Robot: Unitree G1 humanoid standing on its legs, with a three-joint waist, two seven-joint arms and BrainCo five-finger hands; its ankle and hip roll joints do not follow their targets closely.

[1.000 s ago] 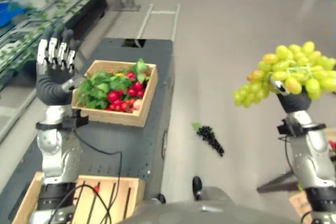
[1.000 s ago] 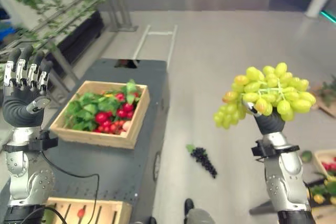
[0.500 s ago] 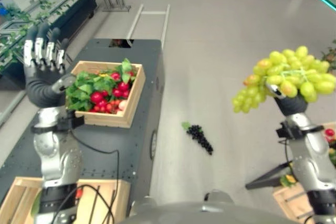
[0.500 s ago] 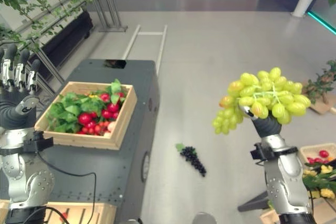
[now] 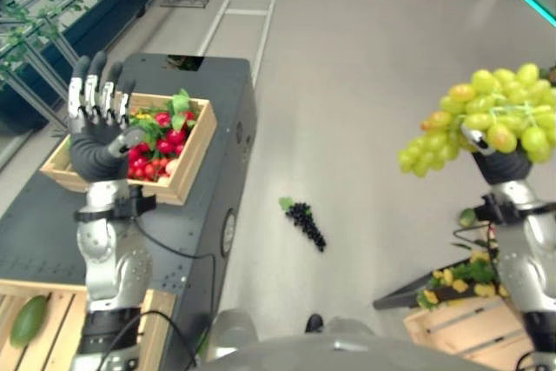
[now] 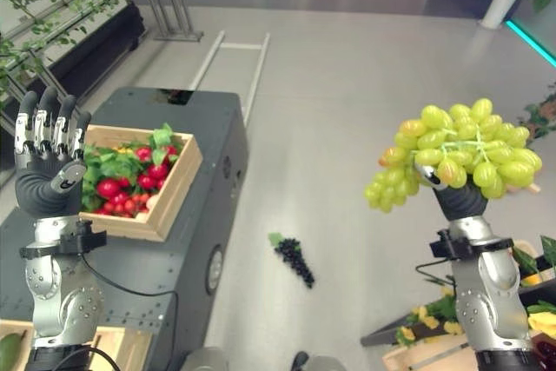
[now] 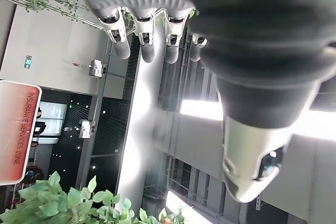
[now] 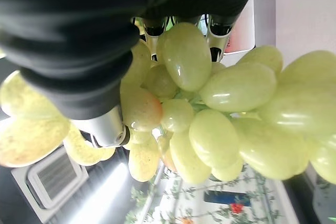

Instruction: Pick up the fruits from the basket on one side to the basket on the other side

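My right hand (image 6: 459,199) is raised at the right and shut on a bunch of green grapes (image 6: 456,157), which bulges round its fingers (image 8: 210,39) in the right wrist view as the green grapes (image 8: 231,114). My left hand (image 5: 97,132) is held up, open and empty, in front of a wooden basket (image 5: 189,165) of red fruit and green leaves on the dark table (image 5: 228,110). A bunch of dark grapes (image 5: 304,221) lies on the floor between table and right arm.
A second wooden crate (image 5: 52,314) at the lower left holds a green fruit (image 5: 28,320). Another crate (image 5: 460,336) with yellow and green produce sits at the lower right on a dark stand. Plant racks (image 6: 78,6) line the far left.
The camera has swung to the right, so the table and basket sit further left in view. Both hands hold their poses; the grapes stay in my right hand.
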